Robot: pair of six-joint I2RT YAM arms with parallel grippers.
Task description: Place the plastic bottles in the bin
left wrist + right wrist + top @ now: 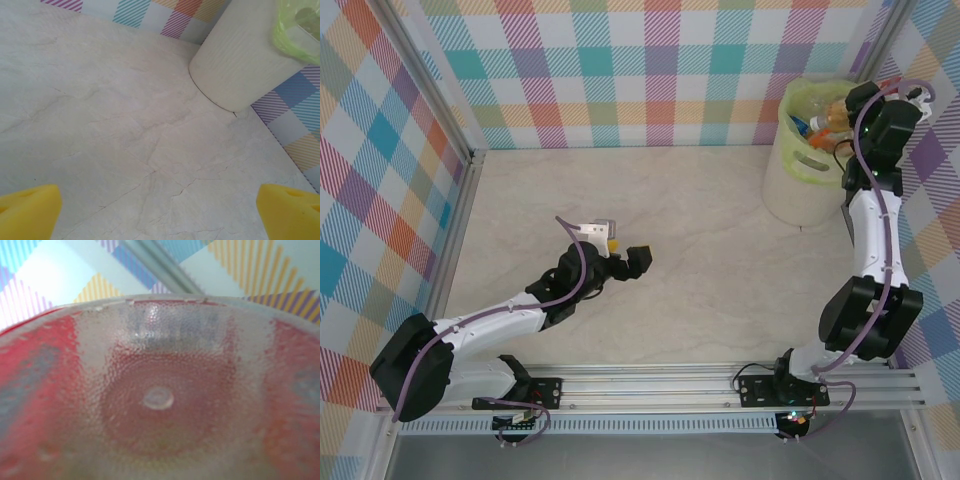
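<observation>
The bin (802, 180) is a whitish round basket with a lime-green liner, standing at the far right of the table. Several plastic bottles (823, 121) with orange and blue parts lie inside it. My right gripper (882, 103) hangs over the bin's right rim. In the right wrist view a clear plastic bottle with a red label (159, 399) sits base-on right against the camera, between the jaws, and hides the fingers. My left gripper (623, 250) hovers well above the table's middle, wide open, with nothing between its yellow fingertips (27, 212). The bin (240, 65) also shows ahead of it.
Plaid walls close in the table on the left, back and right. The bin stands tight in the back right corner (860, 150). A bare marble-patterned tabletop (150, 130) stretches between the left gripper and the bin. A metal rail (720, 385) runs along the near edge.
</observation>
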